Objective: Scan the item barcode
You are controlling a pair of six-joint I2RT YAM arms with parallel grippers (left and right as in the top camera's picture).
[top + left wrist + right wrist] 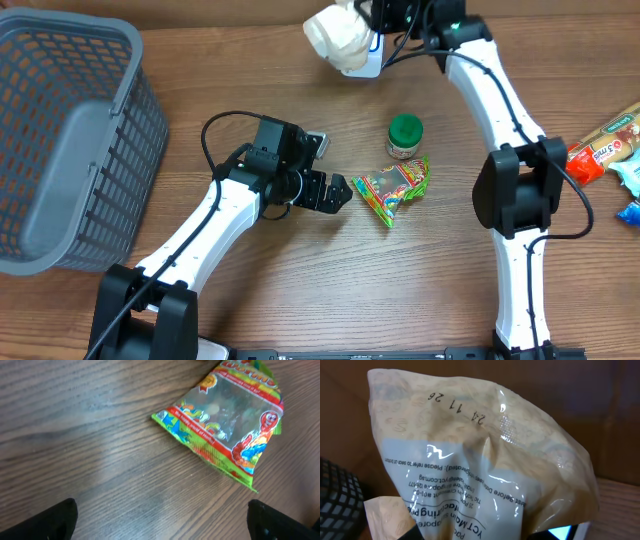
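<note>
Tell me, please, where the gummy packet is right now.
In the overhead view the gummy packet lies mid-table, just ahead of the open left gripper and on the robot's side of the green-lidded jar.

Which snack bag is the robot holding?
The cream-coloured bag, gripped by the right gripper. The green gummy bag and the packets at the right edge lie loose on the table.

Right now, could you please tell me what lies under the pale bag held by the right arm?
A white and blue device peeks out beside the bag; the bag covers the rest, so I cannot tell what it is.
</note>
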